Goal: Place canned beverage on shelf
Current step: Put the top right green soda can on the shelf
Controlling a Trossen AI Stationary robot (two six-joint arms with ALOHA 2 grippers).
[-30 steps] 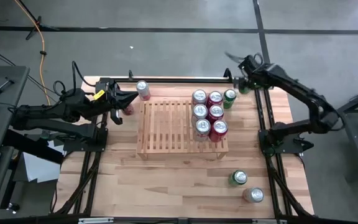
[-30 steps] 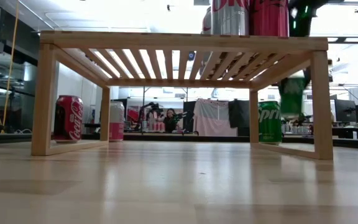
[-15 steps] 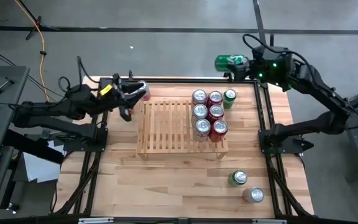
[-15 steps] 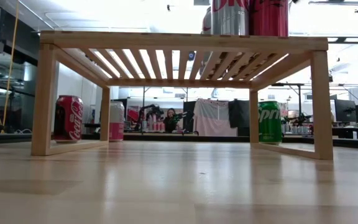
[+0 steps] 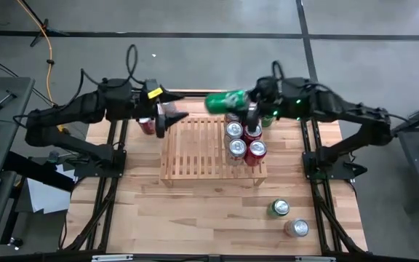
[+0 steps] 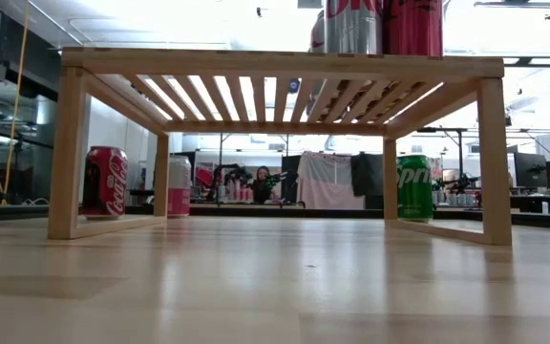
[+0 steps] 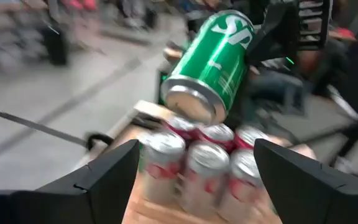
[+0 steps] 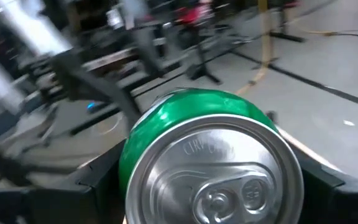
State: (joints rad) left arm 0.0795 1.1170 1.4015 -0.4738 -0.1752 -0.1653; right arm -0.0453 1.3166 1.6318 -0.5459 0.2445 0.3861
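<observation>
Left gripper (image 5: 172, 116): fingers spread wide, holding nothing, at the shelf's rear left corner beside a red can (image 5: 146, 126).
Shelf (image 5: 195, 149): slatted wooden rack mid-table, with a cluster of cans (image 5: 242, 138) on its right part.
Right gripper (image 5: 247, 102): clamped on a green can (image 5: 225, 100), which is carried on its side in the air over the shelf's rear edge.
Loose cans (image 5: 288, 218): two on the table near the front right.

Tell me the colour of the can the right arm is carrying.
Green, with white lettering on its side; the can shows best in the left wrist view.
</observation>
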